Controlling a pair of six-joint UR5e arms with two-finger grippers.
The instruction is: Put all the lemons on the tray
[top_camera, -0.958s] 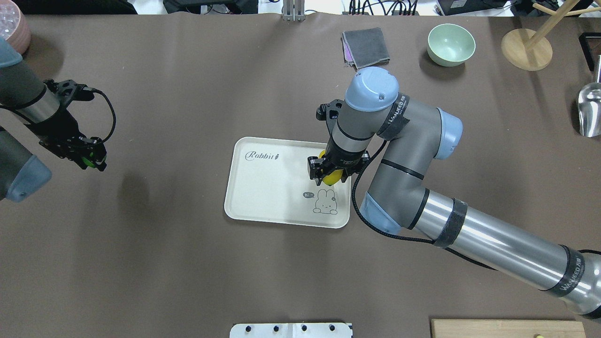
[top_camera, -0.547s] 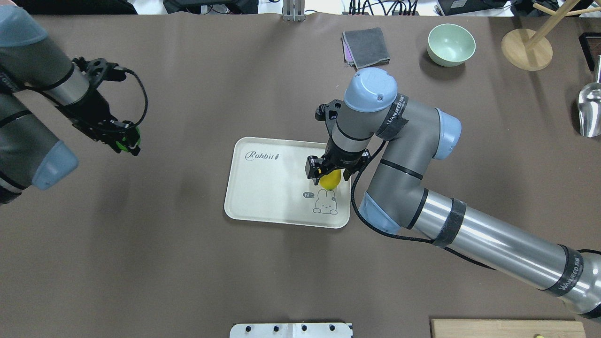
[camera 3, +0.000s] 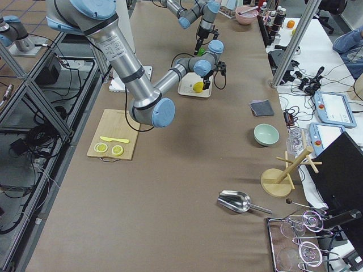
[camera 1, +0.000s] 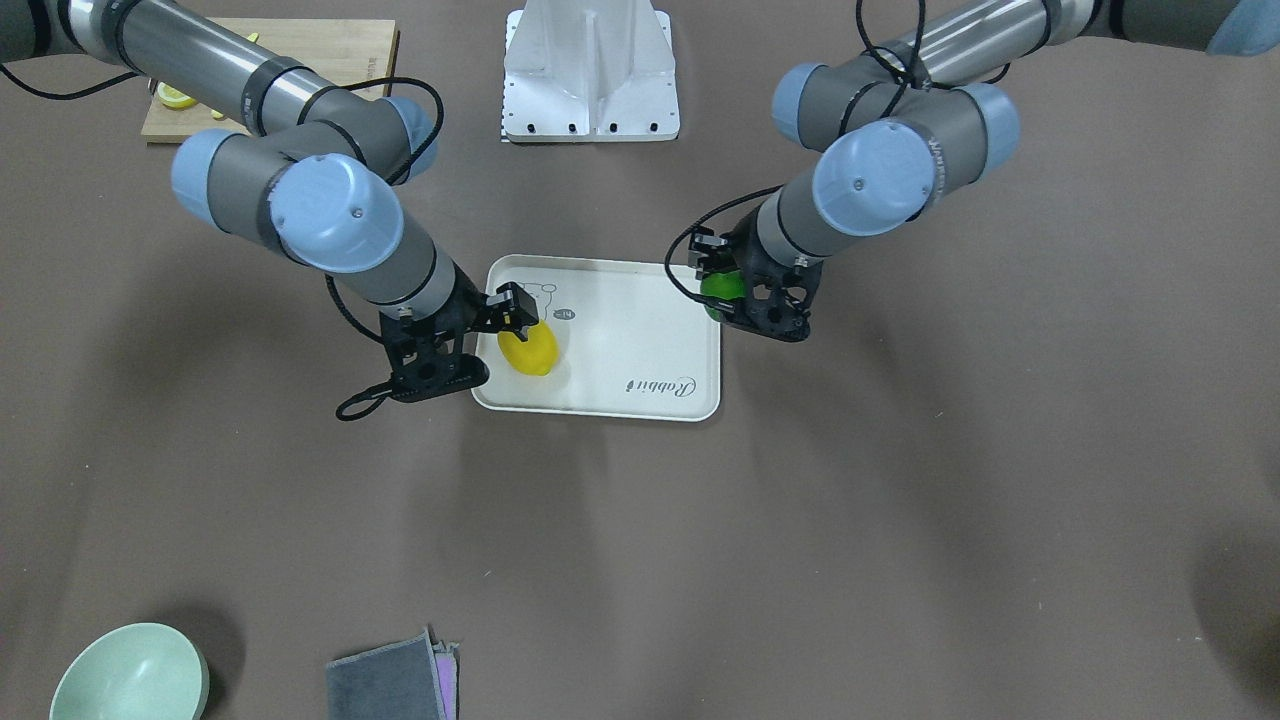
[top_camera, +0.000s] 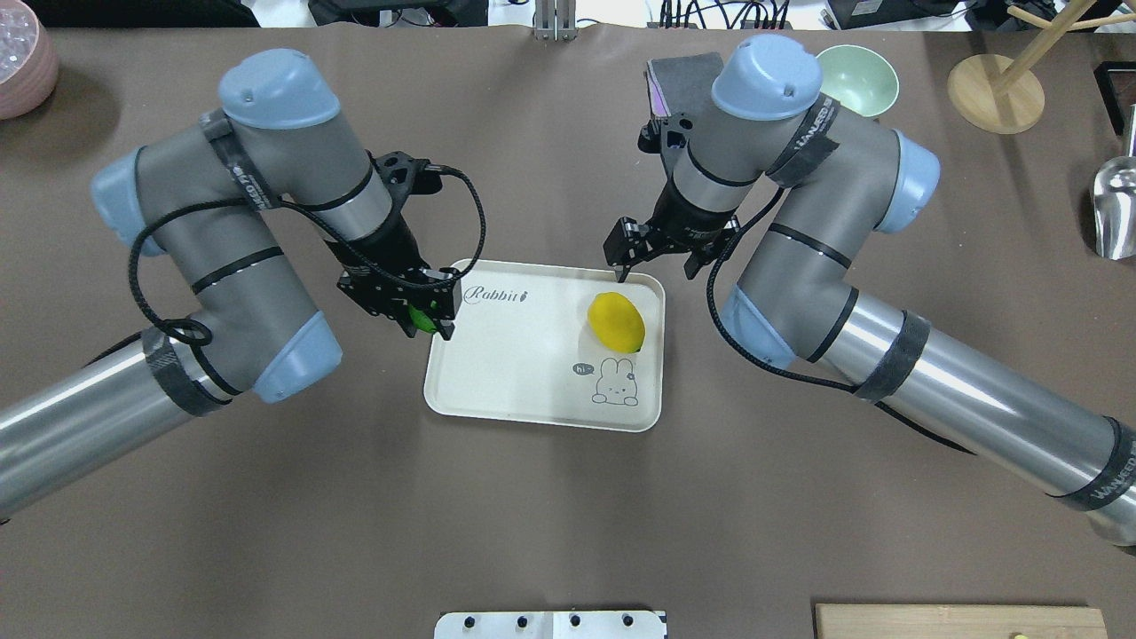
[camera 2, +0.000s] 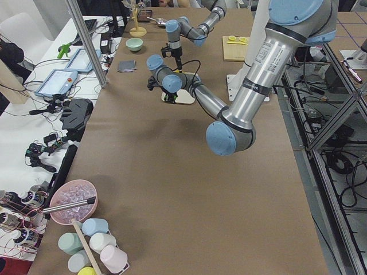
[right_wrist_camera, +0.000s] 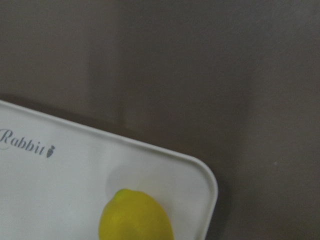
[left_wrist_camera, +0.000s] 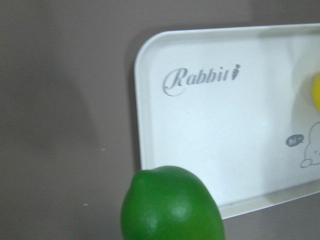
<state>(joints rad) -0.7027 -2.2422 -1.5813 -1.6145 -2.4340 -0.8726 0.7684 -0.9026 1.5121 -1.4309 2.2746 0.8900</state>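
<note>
The yellow lemon lies free on the right part of the cream tray, above the bear drawing. My right gripper is open and empty, raised just beyond the tray's far right corner. My left gripper is shut on the green lemon and holds it at the tray's left edge. In the front view the yellow lemon lies on the tray, and the green lemon sits between the left fingers. The left wrist view shows the green lemon over the tray rim.
A green bowl, a grey cloth, a wooden stand and a metal scoop are at the far right. A cutting board with lemon slices is near the robot's base. A pink bowl is at the far left.
My right gripper opened, left the yellow lemon on the tray and drew back toward the far edge. My left arm swung right, carrying the green lemon to the tray's left edge.
</note>
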